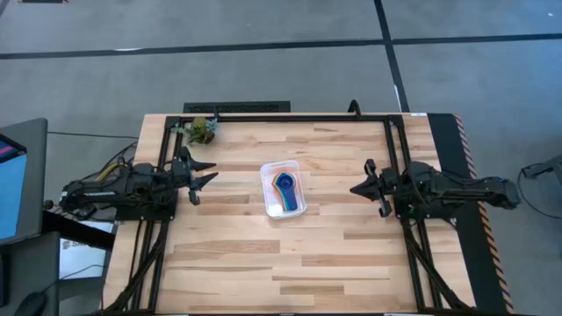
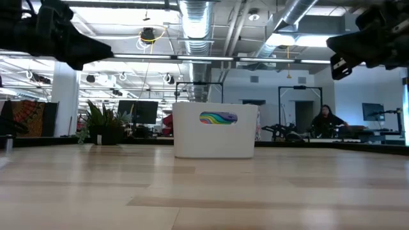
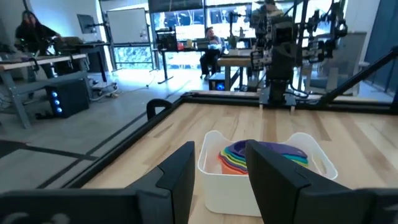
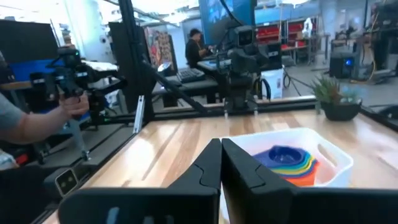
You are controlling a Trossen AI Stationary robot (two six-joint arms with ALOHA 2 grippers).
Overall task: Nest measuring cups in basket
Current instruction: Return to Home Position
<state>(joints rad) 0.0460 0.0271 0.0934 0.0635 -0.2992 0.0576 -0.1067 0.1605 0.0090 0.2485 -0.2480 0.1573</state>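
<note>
Left arm (image 1: 123, 189) stretched out at mid-left of high view, left gripper (image 1: 207, 173) pointing to centre, jaws spread apart. Right arm (image 1: 457, 189) at mid-right, right gripper (image 1: 356, 188) pointing to centre, jaws pressed together.

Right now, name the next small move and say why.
Probably park both arms at rest: the measuring cups sit nested inside the basket, and the left gripper and right gripper hang clear on either side, holding nothing.

Wooden table (image 1: 228, 263): basket (image 1: 265, 195) centre, leafy clump (image 1: 203, 131) corner.
</note>
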